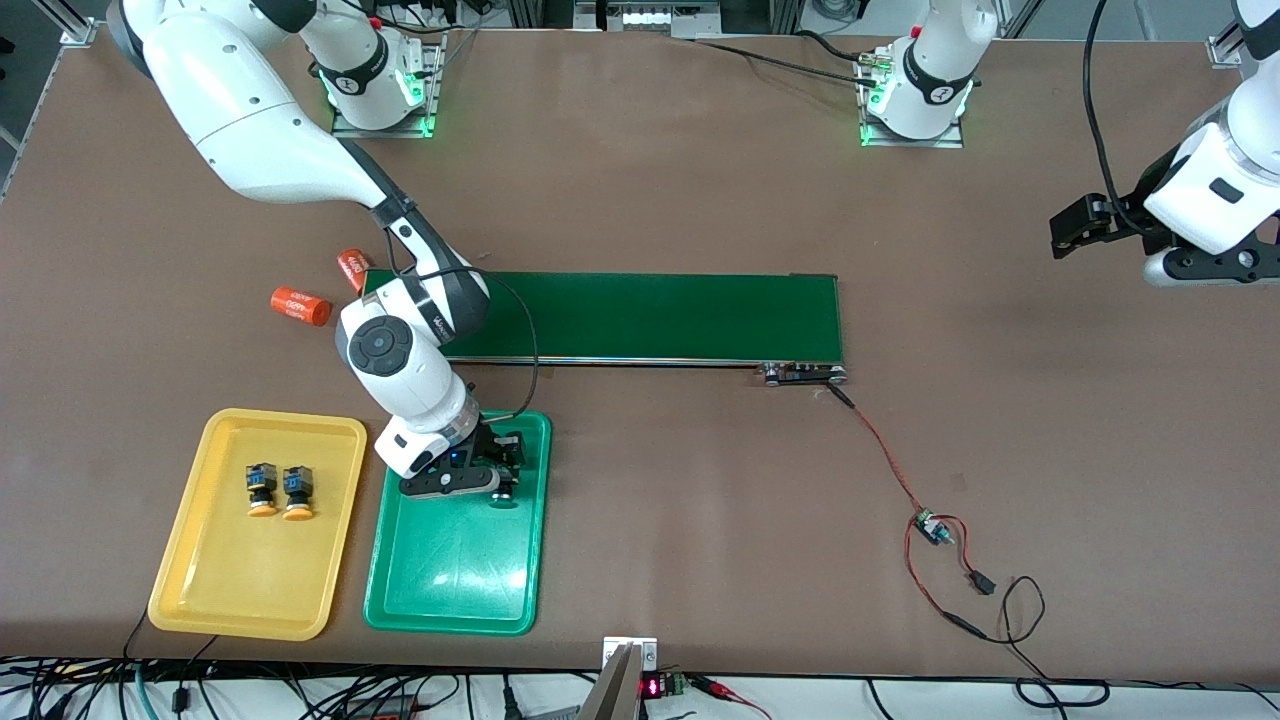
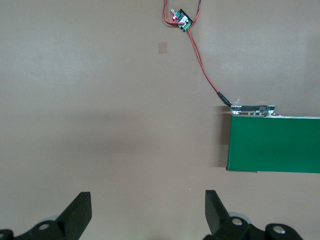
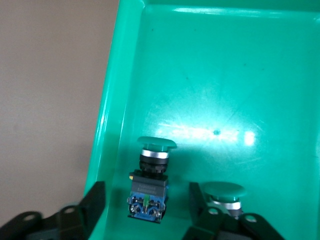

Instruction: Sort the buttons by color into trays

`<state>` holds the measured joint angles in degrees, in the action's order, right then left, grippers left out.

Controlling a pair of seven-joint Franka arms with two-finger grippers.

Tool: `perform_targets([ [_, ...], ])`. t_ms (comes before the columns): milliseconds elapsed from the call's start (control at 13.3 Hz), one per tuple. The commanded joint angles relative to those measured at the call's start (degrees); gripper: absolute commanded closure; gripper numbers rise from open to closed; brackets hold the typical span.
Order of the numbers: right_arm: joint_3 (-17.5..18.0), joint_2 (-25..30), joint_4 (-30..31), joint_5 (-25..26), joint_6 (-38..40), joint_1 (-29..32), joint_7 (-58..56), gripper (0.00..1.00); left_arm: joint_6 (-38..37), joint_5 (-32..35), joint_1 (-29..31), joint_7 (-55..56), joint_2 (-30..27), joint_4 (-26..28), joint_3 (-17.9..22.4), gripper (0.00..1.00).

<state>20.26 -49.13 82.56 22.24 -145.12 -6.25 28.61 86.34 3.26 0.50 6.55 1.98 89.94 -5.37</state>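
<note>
With both orange-capped buttons (image 1: 279, 491) lying in the shallow yellow plastic tray (image 1: 200, 590), the right gripper (image 3: 145, 210) is hanging over the shallow green plastic tray (image 3: 225, 75), fingers spread around one of the two green-capped buttons (image 3: 150, 180) lying there, while the left gripper (image 2: 147, 212) is waiting, fingers spread, so sorting looks finished.

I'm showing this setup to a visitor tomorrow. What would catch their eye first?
The right gripper is down in the green tray, fingers open around a green-capped button, a second one beside it. Two orange-capped buttons lie in the yellow tray alongside.

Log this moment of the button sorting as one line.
right gripper: open, over green tray, green button between fingers | second green button beside | left gripper: open, waiting
</note>
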Motion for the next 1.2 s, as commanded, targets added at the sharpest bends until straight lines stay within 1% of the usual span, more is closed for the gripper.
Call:
perform_targets([
  [0,-0.4,1.4,-0.39,-0.62,1.5,-0.7,-0.83,0.0,-1.35,-0.71,0.11,-0.84,-0.23,-1.08,-0.08,0.0],
  [376,-0.84,11.06,0.58,-0.79,17.82,-0.52,-1.36,0.0,-1.17,-0.53,0.02,-0.84,-0.14,-1.08,-0.34,0.0],
  [526,-0.92,15.54,0.5,-1.31,22.23,-0.44,-1.36,0.0,-1.17,-0.7,0.64,-0.84,-0.14,-1.08,0.18,0.0],
  [677,-0.92,20.02,0.5,-5.08,28.28,0.0,-3.02,0.0,-1.09,-0.71,0.73,-0.84,-0.14,-1.17,0.36,0.0],
  [752,-1.01,22.3,0.58,-6.4,31.45,1.05,-5.9,0.0,-1.0,-0.71,0.81,-0.84,-0.14,-1.17,0.36,0.0],
  [902,-1.01,26.7,0.76,-8.86,37.26,4.73,-12.32,0.0,-0.82,-0.71,0.73,-1.01,-0.14,-1.17,-0.07,0.0],
  [978,-1.01,28.55,0.76,-10.53,39.45,6.06,-13.04,0.0,-0.74,-0.62,0.55,-0.84,-0.14,-1.17,-0.34,0.0],
  [1128,-1.19,32.15,1.72,-11.51,42.54,9.04,-13.14,0.0,-0.73,-0.71,0.55,-0.84,-0.14,-1.17,-0.34,0.0],
])
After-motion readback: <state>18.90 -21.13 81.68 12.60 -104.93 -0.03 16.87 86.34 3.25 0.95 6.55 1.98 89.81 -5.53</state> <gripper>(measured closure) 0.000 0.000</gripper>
